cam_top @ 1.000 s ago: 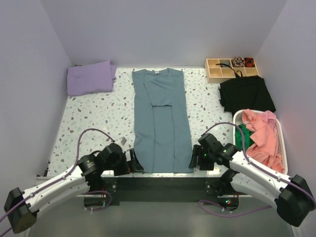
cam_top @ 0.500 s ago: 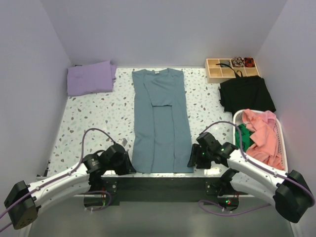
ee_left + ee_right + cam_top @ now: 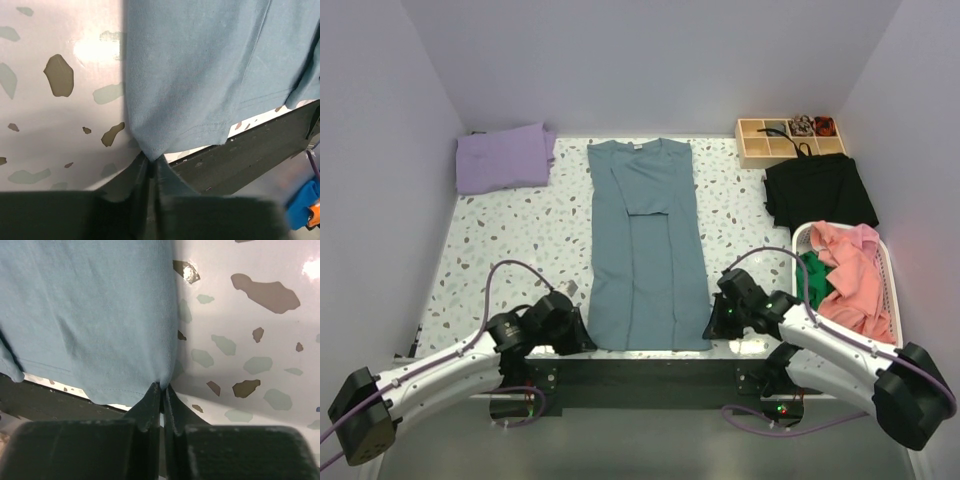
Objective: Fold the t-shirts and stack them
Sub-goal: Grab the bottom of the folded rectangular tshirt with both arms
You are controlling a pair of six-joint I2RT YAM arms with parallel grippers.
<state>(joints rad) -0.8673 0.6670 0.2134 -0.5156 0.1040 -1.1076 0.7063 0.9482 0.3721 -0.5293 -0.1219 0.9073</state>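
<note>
Gripping both near hem corners, you are starting the lengthwise fold of the large dusty slate-blue cloth t-shirt (image 3: 645, 240). It is lying flat down the middle of the white speckled desk (image 3: 510, 250), collar at the far side and sides turned in to make a long narrow strip. Your left pincer (image 3: 149, 162) is clamping the shirt's left hem corner, its fingers pressed together on a point of cloth. Your right pincer (image 3: 161, 388) is doing the same at the right corner, right at the desk's near edge.

By the look of it, the next move is calling for both pincers to be opening and gripping the hem corners again. In the lift after that, they need to be travelling level and at an even pace, so the strip is doubling over without skewing or dragging its tucked sides open.

The folded lavender-purple t-shirt (image 3: 503, 158) is waiting at the far left corner, the likely base of the stack. Salmon-pink t-shirts (image 3: 850, 268) are sitting heaped in the white plastic basket (image 3: 891, 290) at the right.

From above, the fingers of both pincers are showing at the hem corners. The wrist views are not showing how many layers of cloth each is holding. The basket's lower contents are showing only as a glimpse of green cloth (image 3: 812, 276).
</note>
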